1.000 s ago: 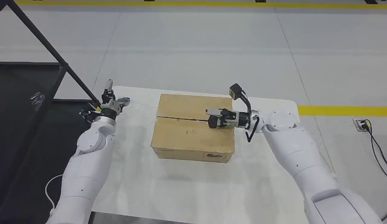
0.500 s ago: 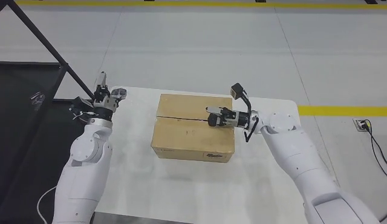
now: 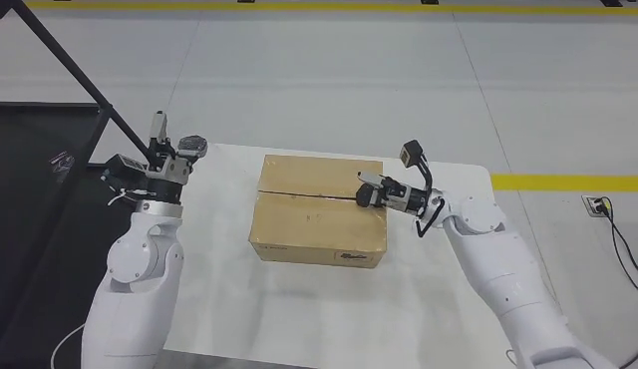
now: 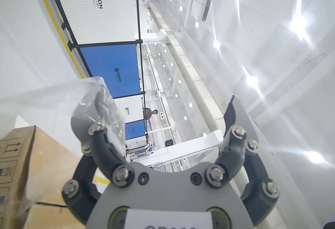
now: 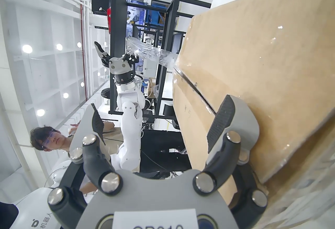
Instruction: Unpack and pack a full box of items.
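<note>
1. holding the left pincer (image 4: 165,104) raised off the far left corner of the desk (image 3: 219,269), fingers spread and clamping nothing, with a strip of clear film (image 4: 65,99) draped over one finger.
2. trailing that film back toward the cardboard box (image 3: 319,209), seemingly to the left end of its centre seam (image 3: 299,195); probably sealing tape being peeled away.
3. resting the right pincer (image 5: 161,112) released at the right end of the seam, one finger lying against the box top, the other in free air.
4. sitting the box mid-desk, flaps shut, contents hidden.
5. judging the step: opening the box, the very start of unpacking, with nothing taken out yet.
6. needing next: getting the film fully clear of the seam, then slipping a finger under a flap edge and lifting, while minding film clinging to the finger.
</note>
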`<state>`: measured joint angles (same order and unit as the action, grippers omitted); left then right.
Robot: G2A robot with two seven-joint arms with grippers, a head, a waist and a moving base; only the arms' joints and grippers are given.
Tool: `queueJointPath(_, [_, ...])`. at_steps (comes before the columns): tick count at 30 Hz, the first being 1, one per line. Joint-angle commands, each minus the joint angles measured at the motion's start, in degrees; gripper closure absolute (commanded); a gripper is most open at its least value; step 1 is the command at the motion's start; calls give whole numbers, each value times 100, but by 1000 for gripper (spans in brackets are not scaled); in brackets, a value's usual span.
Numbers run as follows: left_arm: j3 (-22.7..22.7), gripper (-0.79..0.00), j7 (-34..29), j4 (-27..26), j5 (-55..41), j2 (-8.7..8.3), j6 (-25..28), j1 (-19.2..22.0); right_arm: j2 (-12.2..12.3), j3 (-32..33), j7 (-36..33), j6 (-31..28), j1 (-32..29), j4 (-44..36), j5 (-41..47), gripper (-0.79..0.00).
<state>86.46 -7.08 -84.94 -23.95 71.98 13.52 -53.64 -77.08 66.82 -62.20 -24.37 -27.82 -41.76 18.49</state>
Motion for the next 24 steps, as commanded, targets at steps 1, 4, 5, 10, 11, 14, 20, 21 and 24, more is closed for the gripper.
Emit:
queueJointPath(1, [-19,-785,13,-158,2,7,-24,-43,54,109,26,-7,-133,-188,14,-785])
queueJointPath(4, [-82,-785,6,-350,52,19,-41,-72,124,251,78,10,-318,-442,11,-785])
queueJointPath(5, [-106,-785,15,-402,110,21,-52,-79,146,298,89,15,-381,-525,22,-785])
queueJointPath(10, [-261,-785,-25,-639,251,43,-96,-89,247,525,156,12,-681,-907,67,-785])
queueJointPath(11, [-294,-785,-15,-662,289,48,-104,-86,265,567,176,9,-745,-985,72,-785])
queueJointPath(14, [-437,-785,-10,-733,399,69,-159,-57,329,718,201,-9,-948,-1219,86,-785])
queueJointPath(20, [-705,-785,-37,-794,625,108,-182,-1,455,1035,190,19,-1339,-1622,177,-785])
queueJointPath(21, [-749,-785,-41,-804,644,116,-182,5,471,1073,189,30,-1389,-1679,186,-785])
queueJointPath(24, [-856,-785,-60,-853,680,137,-171,1,514,1156,208,90,-1505,-1825,178,-785])
